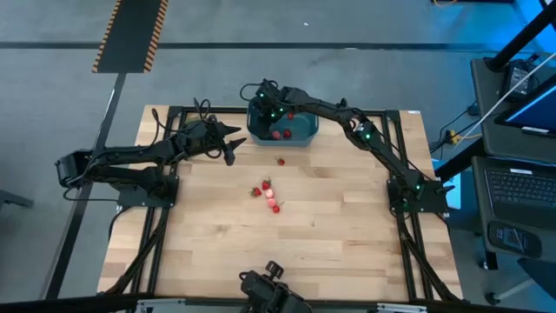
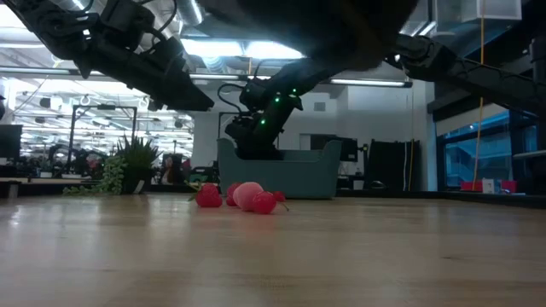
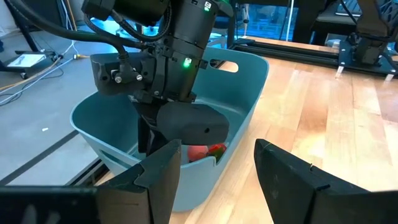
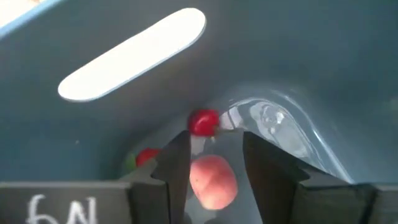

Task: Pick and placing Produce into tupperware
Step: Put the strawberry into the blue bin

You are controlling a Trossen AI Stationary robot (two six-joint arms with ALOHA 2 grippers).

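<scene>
Teal plastic all around my right end effector (image 4: pixel 214 168) at the moment: it's dipped down inside the tupperware (image 1: pixel 300 132), at the tub's left end in the overhead view. My fingers are parted a bit, and a pale pink piece of produce (image 4: pixel 213 181) lies on the tub floor right in the gap between them, not pinched as far as I can see. A small red piece (image 4: pixel 203 122) sits just past my fingertips against the wall, and another red one with a green top (image 4: pixel 144 157) is off to the side. The tub's oval handle slot (image 4: pixel 132 54) shows in the wall above them.

My left end effector (image 1: pixel 228 144) hangs above the tabletop (image 1: pixel 330 226) just beside the tub's left side, fingers apart with nothing between them.

More produce lies out on the bare wood: one berry (image 1: pixel 281 161) near the tub's front edge, and a little cluster (image 1: pixel 268 195) toward the middle of the tabletop, well apart from both my arms.

The tabletop is light butcher-block wood in a black frame. Beyond it, the low camera shows an office with ceiling strip lights, a spiky green plant (image 2: pixel 135 162) and big windows.
</scene>
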